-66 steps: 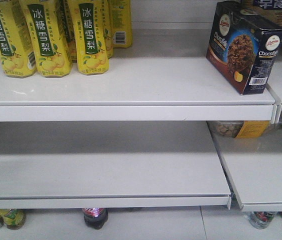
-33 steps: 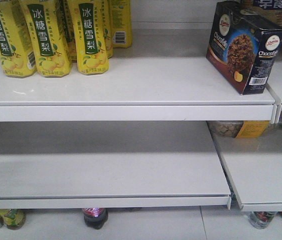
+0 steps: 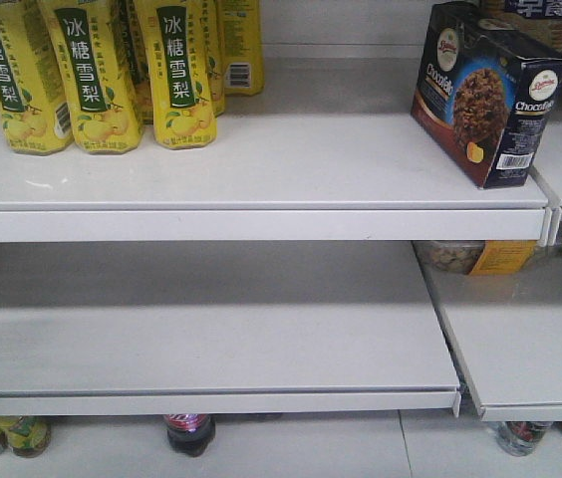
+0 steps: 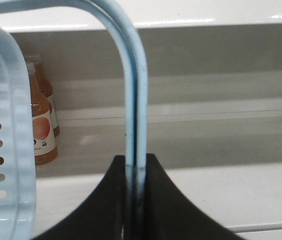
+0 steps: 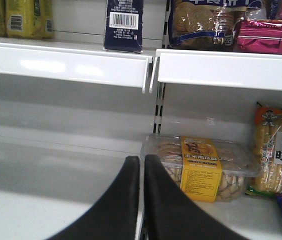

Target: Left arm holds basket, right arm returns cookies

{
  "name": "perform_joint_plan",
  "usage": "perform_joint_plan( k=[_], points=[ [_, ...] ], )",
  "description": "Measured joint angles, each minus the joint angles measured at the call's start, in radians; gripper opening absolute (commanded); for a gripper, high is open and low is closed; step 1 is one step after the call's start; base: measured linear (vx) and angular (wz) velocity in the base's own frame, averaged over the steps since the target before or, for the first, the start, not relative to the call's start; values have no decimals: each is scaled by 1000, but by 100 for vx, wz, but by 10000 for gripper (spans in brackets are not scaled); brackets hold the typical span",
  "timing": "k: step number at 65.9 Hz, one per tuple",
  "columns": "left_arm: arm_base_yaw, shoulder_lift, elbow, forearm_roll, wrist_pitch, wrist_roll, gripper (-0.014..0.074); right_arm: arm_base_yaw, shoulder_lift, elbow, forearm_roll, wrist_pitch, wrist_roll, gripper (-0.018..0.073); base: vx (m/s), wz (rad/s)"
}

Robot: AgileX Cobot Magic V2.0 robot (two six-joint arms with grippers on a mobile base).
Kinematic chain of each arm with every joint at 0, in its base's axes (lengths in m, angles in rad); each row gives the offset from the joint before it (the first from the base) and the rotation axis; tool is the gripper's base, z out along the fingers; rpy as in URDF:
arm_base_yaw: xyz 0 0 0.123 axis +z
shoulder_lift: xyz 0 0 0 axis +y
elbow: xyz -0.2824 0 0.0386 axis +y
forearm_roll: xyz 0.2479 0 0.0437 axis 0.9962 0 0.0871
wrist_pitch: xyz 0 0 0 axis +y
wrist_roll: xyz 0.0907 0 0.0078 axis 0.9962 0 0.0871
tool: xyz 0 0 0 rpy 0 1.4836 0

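Cookies stood on the upper shelf, above and to the left of the emptied right gripper.

The upper shelf (image 3: 261,169) is taken as the landmark: the cookies (image 3: 485,95) are stood upright at its right end, long face angled to the aisle, well apart from the yellow bottles (image 3: 92,75) at its left end. Below that shelf's level the right gripper (image 5: 142,165) is seen with fingers pressed nearly together and nothing between them; the box's barcode side (image 5: 124,22) is seen up and slightly left of it. The basket (image 4: 6,125) is kept by its handle (image 4: 133,100), which is clamped in the left gripper (image 4: 135,165). The return is judged done.
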Motion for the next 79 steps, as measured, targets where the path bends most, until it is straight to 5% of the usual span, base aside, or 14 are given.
perform_joint_plan(
  k=[47, 65, 79],
  points=[
    [0, 0, 0, 0, 0, 0, -3, -2, -2, 0, 0, 0, 0, -6, 0, 0],
    [0, 0, 0, 0, 0, 0, -3, -130, -60, 20, -6, -15, 1, -6, 0, 0],
    [0, 0, 0, 0, 0, 0, -3, -142, -62, 20, -19, 0, 22, -6, 0, 0]
  ],
)
